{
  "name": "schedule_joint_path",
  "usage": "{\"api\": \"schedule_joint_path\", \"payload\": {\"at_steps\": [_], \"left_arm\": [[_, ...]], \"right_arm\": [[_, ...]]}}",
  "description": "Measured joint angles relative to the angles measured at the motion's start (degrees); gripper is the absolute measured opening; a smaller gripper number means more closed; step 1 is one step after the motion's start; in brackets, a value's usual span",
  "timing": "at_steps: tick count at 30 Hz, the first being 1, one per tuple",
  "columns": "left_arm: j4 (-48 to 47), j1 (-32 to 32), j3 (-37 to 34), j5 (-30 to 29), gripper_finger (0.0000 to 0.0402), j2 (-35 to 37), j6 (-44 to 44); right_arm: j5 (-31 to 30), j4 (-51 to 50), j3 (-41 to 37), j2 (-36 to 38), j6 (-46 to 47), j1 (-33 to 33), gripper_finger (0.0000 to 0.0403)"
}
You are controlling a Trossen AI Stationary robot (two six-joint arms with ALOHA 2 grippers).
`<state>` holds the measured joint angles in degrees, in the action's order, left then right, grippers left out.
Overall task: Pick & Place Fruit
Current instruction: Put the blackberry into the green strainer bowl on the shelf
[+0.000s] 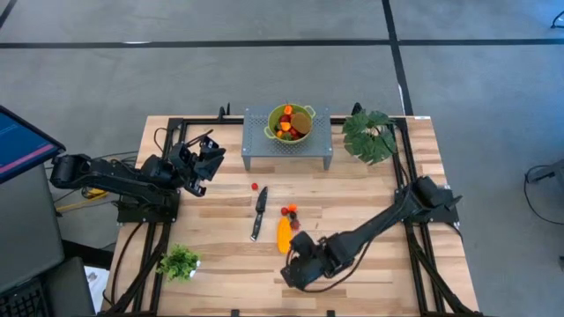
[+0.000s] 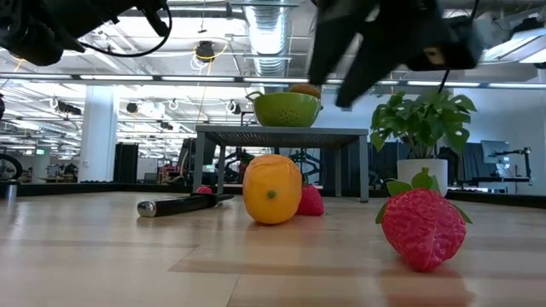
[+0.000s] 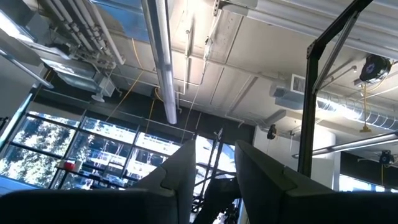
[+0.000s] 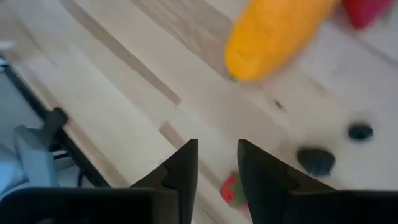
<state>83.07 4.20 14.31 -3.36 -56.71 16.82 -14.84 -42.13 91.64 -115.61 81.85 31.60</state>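
From above, the yellow fruit (image 1: pixel 283 234) lies on the bench (image 1: pixel 370 194) just right of the knife (image 1: pixel 259 211). Small red and orange pieces (image 1: pixel 290 211) sit at its far end, and one red ball (image 1: pixel 255 187) lies beyond the knife. A green bowl (image 1: pixel 290 122) full of fruit stands on a grey stand (image 1: pixel 287 145) further back. The right gripper (image 1: pixel 298 264) hangs low just in front of the yellow fruit; the left gripper (image 1: pixel 210 151) waits off to the knife's left.

At bench level a strawberry (image 2: pixel 422 225) shows in front and to the right of the yellow fruit, which the overhead view hides under the right arm. A second red piece (image 2: pixel 310 200) lies behind the yellow fruit.

The left wrist camera sees only ceiling, its jaws a little apart on nothing.

The right wrist camera shows its jaws narrowly parted above the strawberry (image 4: pixel 233 190), not grasping it, with the yellow fruit (image 4: pixel 270 37) beyond.
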Motion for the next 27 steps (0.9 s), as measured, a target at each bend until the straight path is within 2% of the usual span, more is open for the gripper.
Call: {"api": "schedule_joint_path", "payload": {"at_steps": [8, 14, 27], "left_arm": [[-0.1, 0.0, 0.0, 0.1, 0.0106, 0.0, 0.0], [-0.1, 0.0, 0.0, 0.1, 0.0106, 0.0, 0.0], [-0.1, 0.0, 0.0, -0.1, 0.0106, 0.0, 0.0]], "right_arm": [[0.3, -7.8, -0.1, -1.0, 10.2, 1.5, 0.0102], [0.8, -11.0, -0.1, -1.0, 11.0, 1.3, 0.0115], [-0.2, -8.9, -2.4, -1.0, 9.6, -0.1, 0.022]]}}
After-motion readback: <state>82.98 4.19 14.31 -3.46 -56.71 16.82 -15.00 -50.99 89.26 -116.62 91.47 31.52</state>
